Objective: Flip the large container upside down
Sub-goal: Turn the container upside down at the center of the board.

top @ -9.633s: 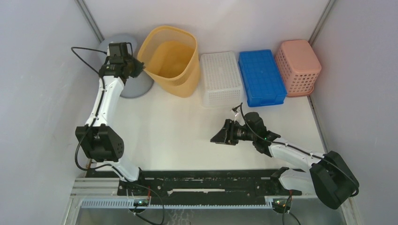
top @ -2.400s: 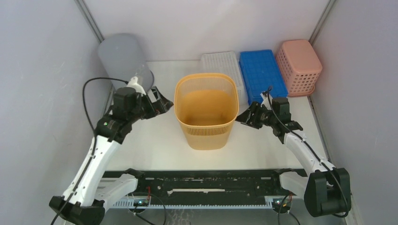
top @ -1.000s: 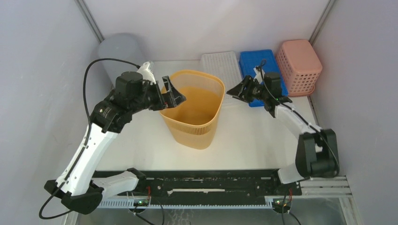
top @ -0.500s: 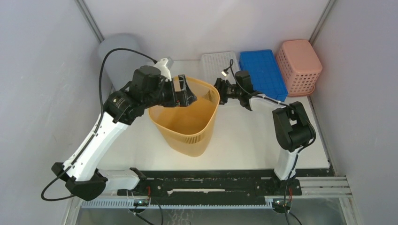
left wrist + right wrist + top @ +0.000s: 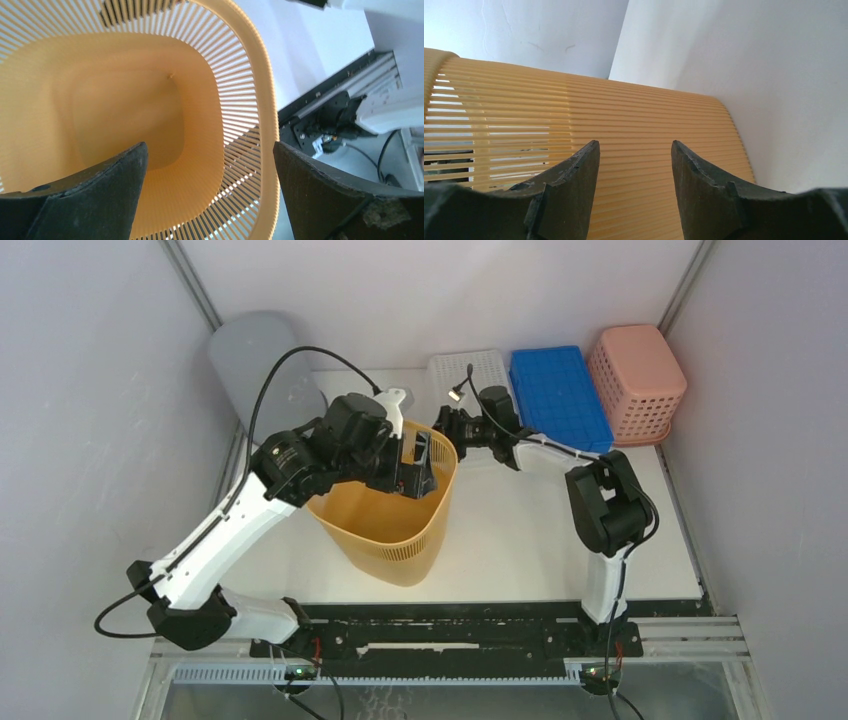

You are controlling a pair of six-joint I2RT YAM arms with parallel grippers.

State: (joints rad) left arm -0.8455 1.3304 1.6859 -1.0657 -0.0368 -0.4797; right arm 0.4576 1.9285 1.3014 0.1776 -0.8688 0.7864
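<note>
The large container is a slatted orange basket (image 5: 385,540) standing tilted, mouth up, at the table's middle left. My left gripper (image 5: 418,468) hangs over its right rim, wide open. In the left wrist view the left gripper (image 5: 210,145) straddles that rim, one finger over the basket's inside (image 5: 125,100), the other outside it. My right gripper (image 5: 443,427) is at the far right of the basket, by its upper wall. In the right wrist view the right gripper (image 5: 634,145) is open, and the basket's ribbed outer wall (image 5: 624,115) fills the view close ahead.
A grey bin (image 5: 255,360) stands at the back left. Along the back wall sit a white crate (image 5: 470,375), a blue crate (image 5: 560,390) and a pink basket (image 5: 640,370). The black rail (image 5: 440,625) with the arm bases runs along the near edge.
My left gripper has moved right across the basket's mouth to its right rim. The right gripper has come left up to the basket's wall. The basket has shifted toward the near edge.
</note>
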